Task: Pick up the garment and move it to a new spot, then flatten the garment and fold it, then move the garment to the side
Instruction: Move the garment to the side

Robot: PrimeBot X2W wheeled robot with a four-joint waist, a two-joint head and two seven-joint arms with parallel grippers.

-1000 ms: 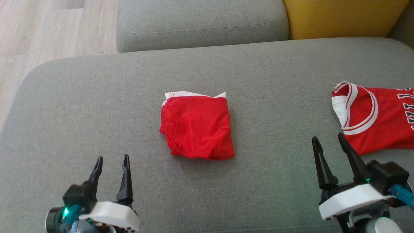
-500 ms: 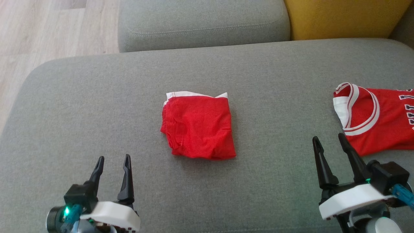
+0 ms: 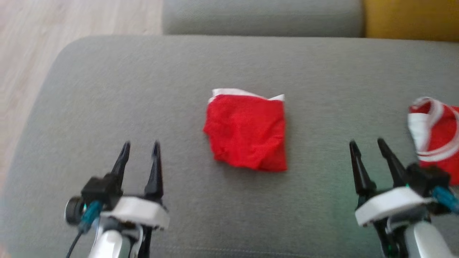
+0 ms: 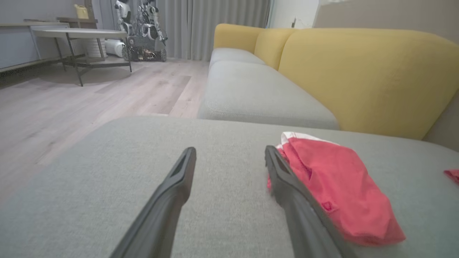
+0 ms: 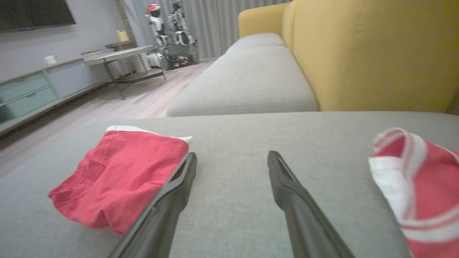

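Observation:
A folded red garment with a white edge at its far side lies in the middle of the grey seat cushion. My left gripper is open and empty, over the cushion to the garment's left and nearer to me. In the left wrist view the left gripper has the garment just beyond its right finger. My right gripper is open and empty, between the garment and a red jersey. In the right wrist view the right gripper has the garment on its left.
The red jersey with white trim lies at the cushion's right edge. A second grey seat cushion and a yellow backrest are behind. Wooden floor lies past the cushion's left edge. A low table stands across the room.
The whole head picture has shifted and blurred, so the camera has moved. The folded garment keeps its shape and place on the cushion. Both grippers stay open.

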